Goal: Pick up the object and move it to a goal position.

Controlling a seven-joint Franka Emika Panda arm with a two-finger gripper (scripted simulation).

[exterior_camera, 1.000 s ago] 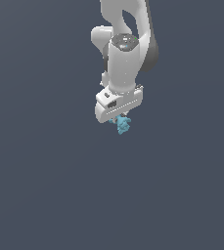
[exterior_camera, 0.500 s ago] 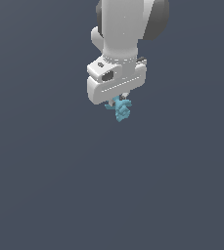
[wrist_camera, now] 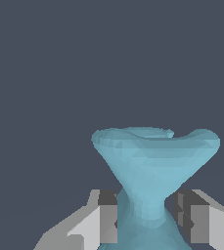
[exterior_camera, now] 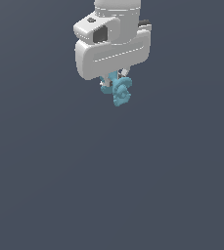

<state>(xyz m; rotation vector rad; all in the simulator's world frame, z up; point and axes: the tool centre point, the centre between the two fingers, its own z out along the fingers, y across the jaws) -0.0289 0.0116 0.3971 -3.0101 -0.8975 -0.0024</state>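
Hung from the gripper (exterior_camera: 114,84), the object (exterior_camera: 120,91), a small teal knobbly lump, most of its bulk just below the fingertips and well clear of the plain grey ground. Pinched at its narrow waist in the wrist view: dark pads (wrist_camera: 108,217) closed in on either side of the stem, touching it, while the flared, cup-like part of the object (wrist_camera: 155,151) spread out wide beyond the fingertips. Fingers neither fully spread nor pressed together, but clamped on that slim neck.

Probably light, to judge by how small against the white hand. Likely stiff too, since no squashing showed between the pads. Lumpy and irregular, so few flat faces to bear on; a smooth-looking surface, possibly slippery. Best taken exactly there, at the waist between the two swellings, where bulges either side of the pads could stop any sliding. Some risk of twisting about the pinch line, with the wide flare overhanging.

No goal marker seen in either view.
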